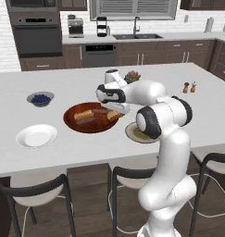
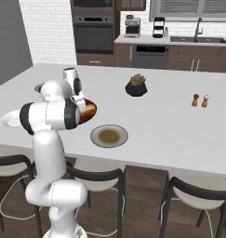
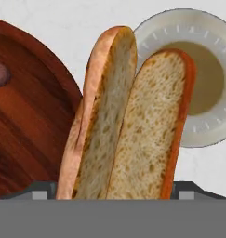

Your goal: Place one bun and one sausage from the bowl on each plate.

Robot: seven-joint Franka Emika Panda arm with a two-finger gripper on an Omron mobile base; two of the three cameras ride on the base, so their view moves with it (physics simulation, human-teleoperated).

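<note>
Presently, your end effector (image 1: 115, 109) stands with its jaws spread wide around a golden-tan split hot-dog bun (image 3: 128, 116), which rises between the two dark tips in the hand view; firm contact you cannot confirm from these views. The bun hangs over the near right rim of the wide, glossy reddish-brown wooden bowl (image 1: 74, 124). Inside that bowl you have a second golden-tan bun (image 1: 84, 114) and slim dark red-brown sausages (image 1: 99, 111) beside it. Just right of the bowl lies the cream-rimmed plate with a tan-brown centre (image 2: 109, 135). To the bowl's left, nearer the table's (image 1: 178, 74) front edge, sits the plain white round plate (image 1: 36, 135). Behind the bowl to its left stands a small grey bowl of blue berries (image 1: 40, 98).
</note>
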